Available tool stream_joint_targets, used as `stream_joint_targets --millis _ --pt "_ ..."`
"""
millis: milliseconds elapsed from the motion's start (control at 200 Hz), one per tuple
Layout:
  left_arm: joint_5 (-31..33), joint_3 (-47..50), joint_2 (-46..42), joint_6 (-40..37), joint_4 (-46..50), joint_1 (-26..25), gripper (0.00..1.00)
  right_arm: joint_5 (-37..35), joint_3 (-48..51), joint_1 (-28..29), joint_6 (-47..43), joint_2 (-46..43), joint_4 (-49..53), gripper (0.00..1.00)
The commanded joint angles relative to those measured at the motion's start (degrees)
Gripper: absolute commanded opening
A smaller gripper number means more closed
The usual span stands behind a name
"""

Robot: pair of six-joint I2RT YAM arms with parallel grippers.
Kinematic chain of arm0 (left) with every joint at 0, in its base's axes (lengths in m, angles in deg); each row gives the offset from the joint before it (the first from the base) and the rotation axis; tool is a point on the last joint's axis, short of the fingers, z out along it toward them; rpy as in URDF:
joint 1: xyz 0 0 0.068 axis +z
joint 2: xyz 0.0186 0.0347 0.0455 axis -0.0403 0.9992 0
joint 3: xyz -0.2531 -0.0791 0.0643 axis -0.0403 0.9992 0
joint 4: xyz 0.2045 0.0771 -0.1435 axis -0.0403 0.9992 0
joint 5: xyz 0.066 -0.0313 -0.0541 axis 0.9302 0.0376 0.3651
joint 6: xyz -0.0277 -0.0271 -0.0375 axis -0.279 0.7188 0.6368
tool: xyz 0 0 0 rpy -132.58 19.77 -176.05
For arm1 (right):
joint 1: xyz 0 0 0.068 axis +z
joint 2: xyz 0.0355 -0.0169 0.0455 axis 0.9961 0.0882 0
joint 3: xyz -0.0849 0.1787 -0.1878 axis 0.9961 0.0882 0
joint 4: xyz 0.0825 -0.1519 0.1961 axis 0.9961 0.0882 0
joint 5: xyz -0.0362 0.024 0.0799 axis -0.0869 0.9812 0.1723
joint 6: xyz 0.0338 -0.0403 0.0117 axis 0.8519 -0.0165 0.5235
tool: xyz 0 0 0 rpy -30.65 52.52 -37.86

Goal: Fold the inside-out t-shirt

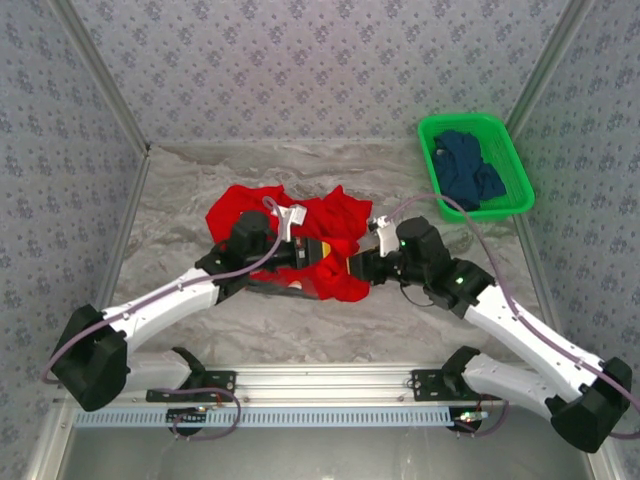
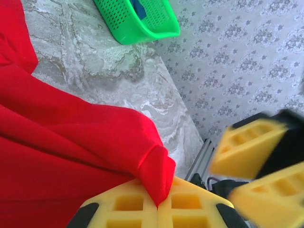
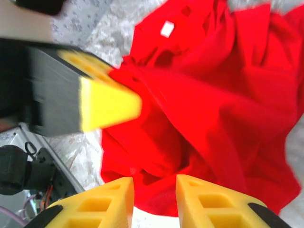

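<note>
One red shirt (image 1: 340, 215) | crumpled on table (image 1: 180, 210), white tag (image 3: 167, 28) showing | left fingers (image 2: 128, 209) clamped on a fold | right fingers (image 3: 209, 199) apart

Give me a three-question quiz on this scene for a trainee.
1. True or false: the left gripper is shut on the red t-shirt.
2. Where does the green basket stand? A) at the far right of the table B) near left corner C) on the shirt
3. Fill in: the basket holds a dark ___ garment.
Key: 1 true; 2 A; 3 blue
</note>
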Motion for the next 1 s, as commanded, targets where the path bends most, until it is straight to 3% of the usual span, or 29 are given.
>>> stream_joint_targets --millis 0,160,350,585,794,909,994 --pt "0.49 0.48 -2.07 1.04 -2.88 0.08 0.00 2.65 3.44 -0.32 9.13 2.00 -4.00 0.30" --pt "0.37 0.83 -1.92 0.57 -2.69 -0.02 0.00 4.45 6.57 -2.01 18.66 5.03 -10.77 0.40" --pt "0.21 1.10 -1.96 -0.19 -2.67 -0.11 0.00 8.59 13.46 -4.90 29.52 7.85 -26.72 0.50" --pt "0.21 1.55 -1.83 -0.85 -2.58 -0.13 0.00 8.87 14.14 -5.12 31.18 10.21 -32.09 0.62" --pt "0.53 1.60 -1.94 -1.11 -2.45 -0.15 0.00 7.40 15.32 -5.11 32.34 9.96 -33.69 0.61" --pt "0.92 1.54 -2.56 -1.11 -2.17 -0.21 0.00 6.68 14.82 -4.64 32.06 11.82 -33.05 0.47" --pt "1.95 1.72 -3.64 -1.36 -1.77 -0.20 0.00 5.07 14.68 -4.46 31.60 12.15 -31.14 0.43"
